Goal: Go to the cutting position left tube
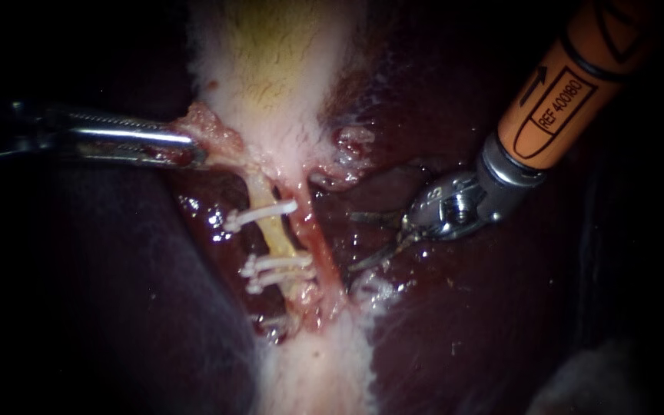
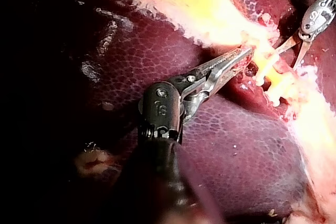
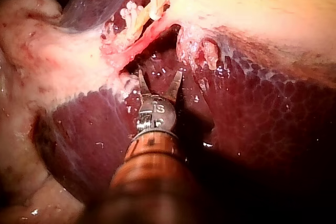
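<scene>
Three white clips (image 1: 267, 213), thin pale yellowish left tube (image 1: 274, 234)

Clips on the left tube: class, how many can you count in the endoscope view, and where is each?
3. The upper clip crosses the left tube alone; the middle clip and lowest clip sit close together farther down it. Others may be hidden in tissue below.

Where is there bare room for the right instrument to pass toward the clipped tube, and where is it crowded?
Free: bare liver beside and below the right instrument, and the stretch of left tube between the upper clip and two lower clips. Crowded: the lower clips, close together, and the top, where the left instrument holds the gallbladder.
</scene>
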